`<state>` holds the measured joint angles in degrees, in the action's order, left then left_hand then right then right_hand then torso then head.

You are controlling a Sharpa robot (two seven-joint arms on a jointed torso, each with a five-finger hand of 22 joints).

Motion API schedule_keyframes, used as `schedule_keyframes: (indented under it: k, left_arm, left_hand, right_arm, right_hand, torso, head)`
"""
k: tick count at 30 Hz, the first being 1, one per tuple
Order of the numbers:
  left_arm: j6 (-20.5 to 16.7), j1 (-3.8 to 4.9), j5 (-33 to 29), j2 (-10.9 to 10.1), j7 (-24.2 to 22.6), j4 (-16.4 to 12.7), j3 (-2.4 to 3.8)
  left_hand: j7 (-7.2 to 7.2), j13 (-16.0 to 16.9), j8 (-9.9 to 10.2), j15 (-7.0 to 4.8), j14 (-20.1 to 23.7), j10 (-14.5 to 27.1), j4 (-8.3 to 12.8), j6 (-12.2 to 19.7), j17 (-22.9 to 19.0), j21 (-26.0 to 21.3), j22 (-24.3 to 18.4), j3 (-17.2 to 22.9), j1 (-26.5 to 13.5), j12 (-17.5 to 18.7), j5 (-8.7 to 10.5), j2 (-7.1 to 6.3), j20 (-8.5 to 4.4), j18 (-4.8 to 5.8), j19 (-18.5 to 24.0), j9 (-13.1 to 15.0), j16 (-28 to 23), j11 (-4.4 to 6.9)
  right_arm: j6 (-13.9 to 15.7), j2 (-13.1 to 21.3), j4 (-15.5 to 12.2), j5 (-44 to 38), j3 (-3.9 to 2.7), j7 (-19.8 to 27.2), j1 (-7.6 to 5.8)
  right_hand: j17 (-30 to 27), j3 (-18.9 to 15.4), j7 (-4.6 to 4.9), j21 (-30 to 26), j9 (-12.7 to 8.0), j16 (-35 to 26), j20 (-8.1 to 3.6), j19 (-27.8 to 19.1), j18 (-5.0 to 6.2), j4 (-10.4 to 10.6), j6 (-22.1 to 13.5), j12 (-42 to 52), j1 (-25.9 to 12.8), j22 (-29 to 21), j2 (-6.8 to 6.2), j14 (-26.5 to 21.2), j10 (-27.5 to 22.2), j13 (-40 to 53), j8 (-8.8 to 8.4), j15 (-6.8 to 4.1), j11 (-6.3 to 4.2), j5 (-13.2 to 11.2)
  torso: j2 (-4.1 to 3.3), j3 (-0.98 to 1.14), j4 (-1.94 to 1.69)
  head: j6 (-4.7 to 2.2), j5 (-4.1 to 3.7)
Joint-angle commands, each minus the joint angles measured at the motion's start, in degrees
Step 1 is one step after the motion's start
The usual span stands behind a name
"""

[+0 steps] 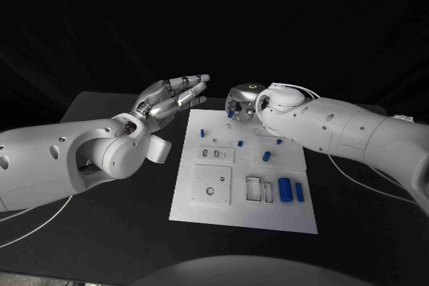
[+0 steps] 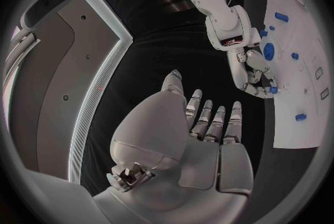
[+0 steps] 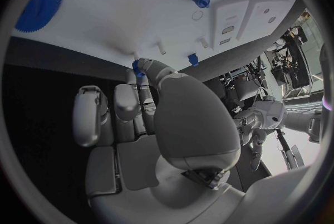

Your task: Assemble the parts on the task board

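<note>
The right hand (image 1: 243, 103), at upper centre of the head view, pinches a small blue part (image 3: 138, 72) between its fingertips over the far edge of the task board (image 1: 214, 214). The left hand (image 1: 170, 100), upper left of centre, hangs open with fingers spread, holding nothing. Several blue pieces, among them two cylinders (image 1: 291, 190) at lower right, lie loose, so assembly looks mostly undone.
</note>
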<state>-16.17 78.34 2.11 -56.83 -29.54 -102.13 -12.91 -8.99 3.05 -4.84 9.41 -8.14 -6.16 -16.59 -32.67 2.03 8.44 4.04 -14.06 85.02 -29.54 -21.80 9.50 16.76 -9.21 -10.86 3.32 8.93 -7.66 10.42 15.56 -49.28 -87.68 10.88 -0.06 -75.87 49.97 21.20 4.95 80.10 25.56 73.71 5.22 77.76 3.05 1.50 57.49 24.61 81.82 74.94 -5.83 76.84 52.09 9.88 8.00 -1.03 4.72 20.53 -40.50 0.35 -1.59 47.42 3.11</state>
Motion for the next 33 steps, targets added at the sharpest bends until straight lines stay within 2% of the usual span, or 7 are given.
schedule_keyframes:
  k: [1, 16, 20, 22, 23, 27, 33]
  left_arm:
    - [0.58, 0.07, 0.28, 0.11, -0.33, -0.08, 0.04]
    - [0.63, 0.06, 0.28, 0.23, -0.13, 0.15, 0.04]
    - [0.60, 0.06, 0.28, 0.29, -0.04, 0.19, 0.04]
    - [0.60, 0.06, 0.28, 0.31, -0.01, 0.21, 0.04]
    - [0.60, 0.05, 0.28, 0.33, 0.02, 0.22, 0.04]
    - [0.59, 0.05, 0.28, 0.34, 0.08, 0.23, 0.03]
    - [0.59, 0.05, 0.28, 0.35, 0.11, 0.26, 0.03]
  left_hand:
    - [-0.11, 0.05, -0.35, 0.11, -0.35, -0.21, 0.00, -0.35, 0.08, 0.25, 0.05, 0.20, 0.46, -0.30, -0.31, -0.09, 0.04, 0.63, -0.33, 0.09, 0.17, -0.10]
    - [-0.11, 0.05, -0.39, 0.23, -0.41, -0.25, -0.02, -0.39, 0.08, 0.27, 0.05, 0.20, 0.52, -0.31, -0.34, -0.03, 0.04, 0.67, -0.35, 0.09, 0.24, -0.09]
    - [-0.11, 0.04, -0.38, 0.26, -0.41, -0.24, -0.02, -0.32, 0.08, 0.28, 0.05, 0.20, 0.54, -0.27, -0.35, -0.02, 0.04, 0.68, -0.35, 0.08, 0.25, -0.09]
    - [-0.11, 0.04, -0.38, 0.26, -0.41, -0.24, -0.02, -0.32, 0.08, 0.28, 0.05, 0.20, 0.54, -0.27, -0.35, -0.02, 0.04, 0.68, -0.35, 0.08, 0.25, -0.09]
    - [-0.11, 0.04, -0.38, 0.26, -0.41, -0.24, -0.02, -0.32, 0.08, 0.28, 0.05, 0.20, 0.54, -0.27, -0.35, -0.02, 0.04, 0.68, -0.35, 0.08, 0.25, -0.09]
    - [-0.11, 0.04, -0.38, 0.26, -0.41, -0.24, -0.02, -0.32, 0.08, 0.28, 0.05, 0.20, 0.54, -0.27, -0.35, -0.02, 0.04, 0.68, -0.35, 0.08, 0.25, -0.09]
    - [-0.11, 0.03, -0.38, 0.29, -0.41, -0.23, -0.02, -0.26, 0.08, 0.29, 0.05, 0.20, 0.59, -0.18, -0.39, 0.00, 0.04, 0.70, -0.36, 0.07, 0.26, -0.09]
  right_arm:
    - [-1.43, 0.13, -0.02, -0.64, 0.14, -0.74, 0.30]
    - [-1.50, 0.75, -0.77, -0.64, 0.15, -0.91, 0.39]
    - [-1.91, 0.80, -0.84, -0.62, 0.15, -1.17, 0.42]
    - [-2.24, 0.79, -0.79, -0.60, 0.15, -1.45, 0.43]
    - [-2.51, 0.79, -0.76, -0.58, 0.15, -1.65, 0.44]
    - [-3.07, 0.86, -0.82, -0.52, 0.15, -2.14, 0.48]
    - [-1.79, 1.26, -1.10, -0.50, 0.15, -1.99, 0.50]
  right_hand:
    - [0.01, -0.21, -0.15, -0.36, -0.04, -0.13, 0.12, -0.39, 0.90, -0.22, 0.30, -0.14, -0.23, 2.46, 0.00, -0.54, 0.06, 0.09, 0.10, 0.01, -0.31, -0.10]
    - [0.04, -0.38, -0.12, -0.41, 0.14, -0.10, 0.13, -0.40, 0.91, -0.22, 0.41, -0.10, -0.39, 2.48, -0.11, -0.55, 0.33, 0.17, 0.22, -0.02, -0.38, -0.14]
    - [-0.43, -0.31, -0.14, -0.72, -0.51, -0.32, 0.22, -0.64, 0.97, -0.05, -2.45, -1.23, -0.76, 2.30, -0.38, -0.80, -0.93, -0.13, -1.47, 0.15, -0.04, -1.34]
    - [-1.84, -0.06, -1.38, -1.50, -2.01, -1.07, 0.51, -1.41, 1.17, 0.15, -6.95, -3.43, -1.10, 1.60, -1.01, -1.49, -3.66, -0.94, -4.07, 0.58, 0.62, -3.26]
    - [-2.83, -0.10, -2.55, -2.11, -3.28, -1.66, 0.75, -1.96, 1.34, 0.11, -10.27, -4.89, -1.15, 1.10, -1.44, -2.04, -5.45, -1.42, -4.50, 0.79, 0.81, -4.27]
    - [-5.53, -1.58, -4.65, -4.30, -5.94, -3.24, 1.14, -4.04, 1.91, -0.19, -15.43, -7.41, -0.94, -0.63, -1.63, -4.03, -9.73, -1.93, -4.37, 1.05, 0.90, -6.95]
    - [-7.37, -4.09, -5.55, -6.09, -7.90, -4.13, 1.40, -5.49, 2.27, -0.11, -16.88, -8.17, -0.86, -1.70, -1.43, -5.77, -12.87, -1.54, -4.29, 1.27, 0.96, -9.04]
  torso:
    - [0.02, 0.01, 0.00]
    - [0.00, 0.01, 0.03]
    - [0.00, -0.02, 0.00]
    - [0.00, -0.01, -0.01]
    - [0.00, 0.00, -0.02]
    - [-0.01, -0.02, -0.03]
    - [0.01, -0.04, -0.02]
  head:
    - [0.05, -0.01]
    - [0.24, 0.07]
    - [0.28, -0.04]
    - [0.29, -0.08]
    - [0.30, -0.08]
    - [0.37, -0.06]
    - [0.43, 0.00]
